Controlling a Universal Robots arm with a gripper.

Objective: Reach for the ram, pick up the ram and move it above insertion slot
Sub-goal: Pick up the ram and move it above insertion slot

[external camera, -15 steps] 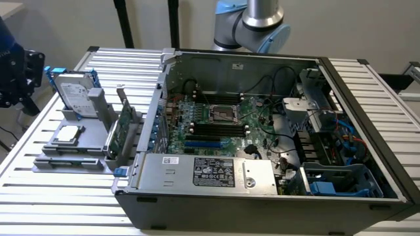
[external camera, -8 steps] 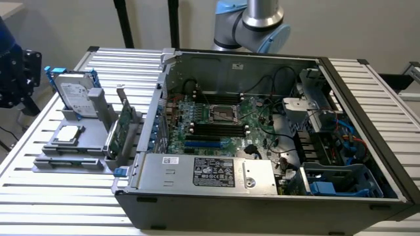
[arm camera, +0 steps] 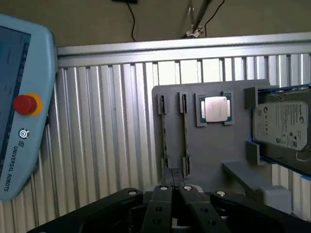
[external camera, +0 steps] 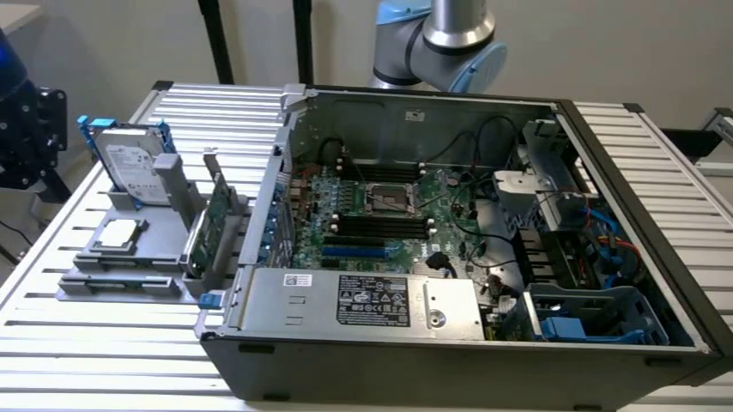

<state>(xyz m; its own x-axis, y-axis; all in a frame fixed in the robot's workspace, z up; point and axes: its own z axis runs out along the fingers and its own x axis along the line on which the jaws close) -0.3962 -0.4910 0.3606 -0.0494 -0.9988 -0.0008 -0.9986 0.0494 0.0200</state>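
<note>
The arm's (external camera: 456, 39) grey-and-blue joint rises behind the open computer case (external camera: 458, 343); the wrist looks straight down over the slatted bench (arm camera: 107, 145); the tool (arm camera: 174, 189) hovers with fingers pressed together, holding nothing; just beneath it, two thin boards stand edge-on in the grey holder (arm camera: 214, 150); the ram (arm camera: 184, 131) is one of them, which I cannot tell; a hard drive (arm camera: 284, 124) sits alongside.

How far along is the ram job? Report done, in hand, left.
Done: nothing yet; the ram stands in the gray holder beside the open case. In hand: the reach; the shut gripper, empty, looks down on the holder from well off. Left: grasp, lift, carry to above the insertion slots.
</note>
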